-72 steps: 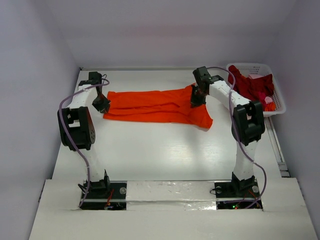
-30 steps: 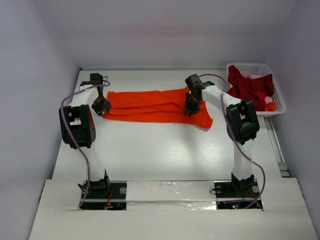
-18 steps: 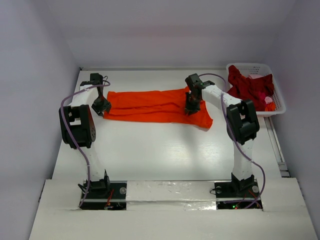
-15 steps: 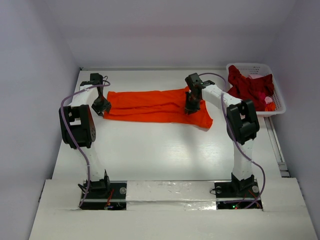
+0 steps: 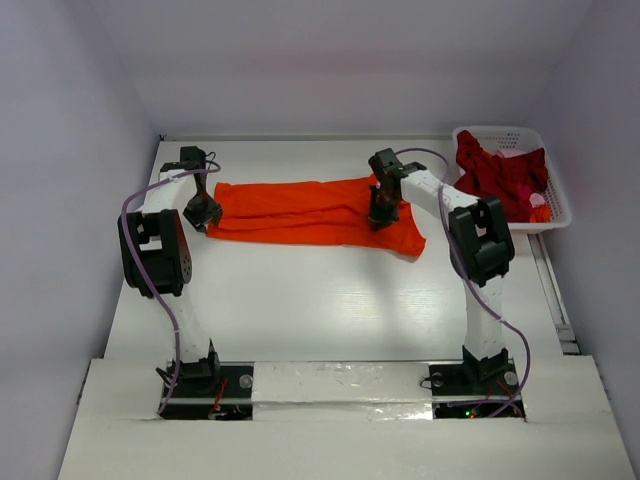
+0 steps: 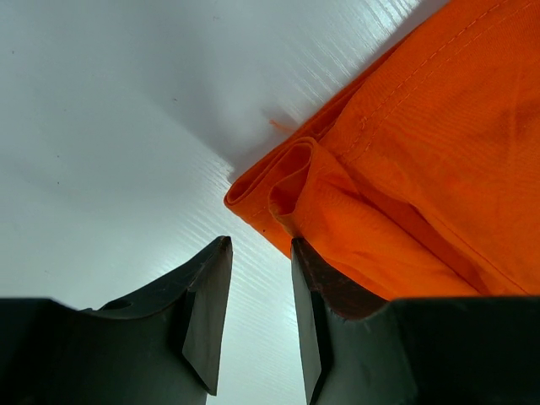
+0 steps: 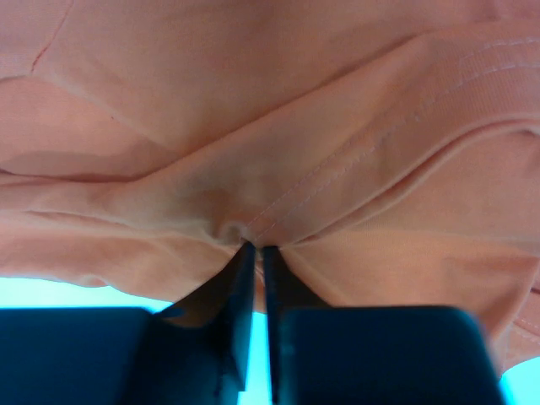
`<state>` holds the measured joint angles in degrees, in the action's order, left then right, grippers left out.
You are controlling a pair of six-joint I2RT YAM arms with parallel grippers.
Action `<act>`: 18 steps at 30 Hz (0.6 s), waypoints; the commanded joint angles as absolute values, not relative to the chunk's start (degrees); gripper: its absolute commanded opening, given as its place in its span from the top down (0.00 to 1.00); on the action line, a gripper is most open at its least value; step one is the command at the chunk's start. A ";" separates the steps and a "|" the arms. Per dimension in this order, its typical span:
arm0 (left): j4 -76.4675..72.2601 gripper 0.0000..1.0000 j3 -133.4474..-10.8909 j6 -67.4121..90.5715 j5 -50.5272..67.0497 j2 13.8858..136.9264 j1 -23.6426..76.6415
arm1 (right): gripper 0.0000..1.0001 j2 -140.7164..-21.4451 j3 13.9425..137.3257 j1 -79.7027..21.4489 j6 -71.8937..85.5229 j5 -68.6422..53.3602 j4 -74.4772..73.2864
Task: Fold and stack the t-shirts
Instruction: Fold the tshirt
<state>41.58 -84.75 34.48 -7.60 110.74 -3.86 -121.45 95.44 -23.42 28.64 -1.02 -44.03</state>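
The white table [image 5: 330,300] carries the orange t-shirt [image 5: 300,210], which lies spread lengthwise across its far half, folded into a long band, its right end fanning toward the near side. At the far right corner stands the white lattice basket [image 5: 556,216], with the dark red t-shirts [image 5: 495,170] heaped inside and rising over its rim.

The left gripper [image 5: 203,213] sits low at the shirt's left end. In its wrist view the jaws [image 6: 259,253] stand narrowly apart with bare table between them, and the rolled orange corner [image 6: 287,181] lies just ahead. The right-hand finger overlaps the cloth edge.

The right gripper [image 5: 381,215] is down on the shirt's right part. Its fingers [image 7: 257,249] are drawn almost together, pinching a small pleat of orange cloth.

Against 2.4 seconds earlier, the right gripper has come leftward and nearer, onto the cloth, and its elbow has swung left. The left gripper and the shirt have scarcely shifted.
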 commanded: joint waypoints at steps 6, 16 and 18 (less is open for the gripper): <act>42.98 0.68 -86.66 33.57 -8.26 109.95 -4.04 | 1.00 -122.70 98.53 -23.55 28.65 -0.18 -42.19; 43.24 0.69 -87.98 34.19 -9.93 109.16 -4.57 | 1.00 -120.76 100.28 -23.55 28.74 3.16 -43.85; 43.50 0.69 -88.68 34.36 -10.02 109.42 -4.57 | 1.00 -120.85 100.81 -23.55 28.74 3.78 -44.21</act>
